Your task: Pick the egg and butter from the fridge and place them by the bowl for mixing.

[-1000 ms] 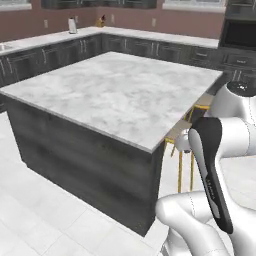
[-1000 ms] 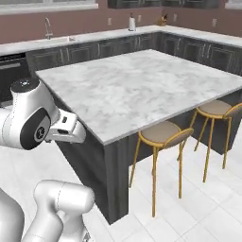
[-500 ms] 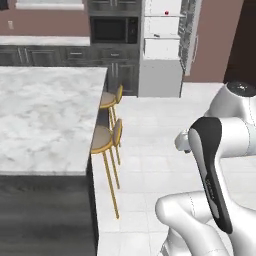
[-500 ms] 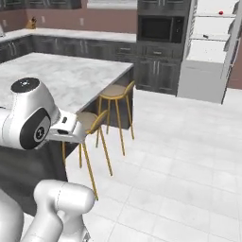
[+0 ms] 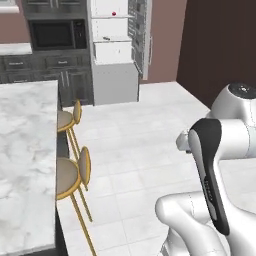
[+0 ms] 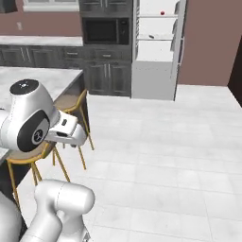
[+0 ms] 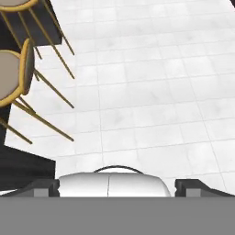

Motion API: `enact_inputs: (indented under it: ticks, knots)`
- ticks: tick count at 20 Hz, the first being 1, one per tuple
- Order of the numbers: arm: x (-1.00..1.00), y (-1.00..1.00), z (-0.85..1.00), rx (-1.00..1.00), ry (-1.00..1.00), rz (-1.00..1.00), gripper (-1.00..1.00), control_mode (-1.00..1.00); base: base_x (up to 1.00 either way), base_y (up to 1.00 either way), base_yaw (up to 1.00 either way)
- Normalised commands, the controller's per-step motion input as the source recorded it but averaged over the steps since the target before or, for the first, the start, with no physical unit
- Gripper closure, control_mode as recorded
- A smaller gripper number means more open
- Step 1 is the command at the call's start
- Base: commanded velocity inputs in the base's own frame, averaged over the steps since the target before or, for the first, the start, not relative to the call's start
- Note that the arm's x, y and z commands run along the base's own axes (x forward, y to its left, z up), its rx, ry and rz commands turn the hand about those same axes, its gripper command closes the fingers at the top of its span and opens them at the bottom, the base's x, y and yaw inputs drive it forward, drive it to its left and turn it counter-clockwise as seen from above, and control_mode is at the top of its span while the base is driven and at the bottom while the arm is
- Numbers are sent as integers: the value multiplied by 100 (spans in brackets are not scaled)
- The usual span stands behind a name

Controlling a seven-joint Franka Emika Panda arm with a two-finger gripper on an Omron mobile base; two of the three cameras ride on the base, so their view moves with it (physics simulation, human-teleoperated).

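Note:
The fridge stands open at the far end of the floor, grey with white shelves and a white drawer; it also shows in the right base view. Its ribbed door hangs open to the right. A thin small mark lies on the middle shelf, too small to tell whether it is the butter. I cannot make out the egg. The bowl is out of view. My gripper points down at the white floor tiles, open and holding nothing, far from the fridge.
A red ball sits on the fridge's top shelf. The black microwave is set in dark cabinets left of the fridge. The marble island with two gold stools is on the left. Tiled floor stretches to the fridge.
The whole picture has swung from the island to the fridge, so the base has turned. The arm keeps its pose and the gripper stays open.

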Motion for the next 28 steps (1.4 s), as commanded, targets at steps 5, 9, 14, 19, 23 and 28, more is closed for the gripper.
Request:
enact_inputs:
  ticks: [5,9,14,19,23,28]
  knots:
    - [0,0,0,0,0,0,-100,100,100,-58,0]
    - [0,0,0,0,0,0,-100,100,100,-56,0]
    - [0,0,0,0,0,0,-100,100,100,-2,1]
    - [0,0,0,0,0,0,-100,100,100,6,1]
    - [0,0,0,0,0,0,-100,100,100,3,0]
    - [0,0,0,0,0,0,-100,100,100,0,0]
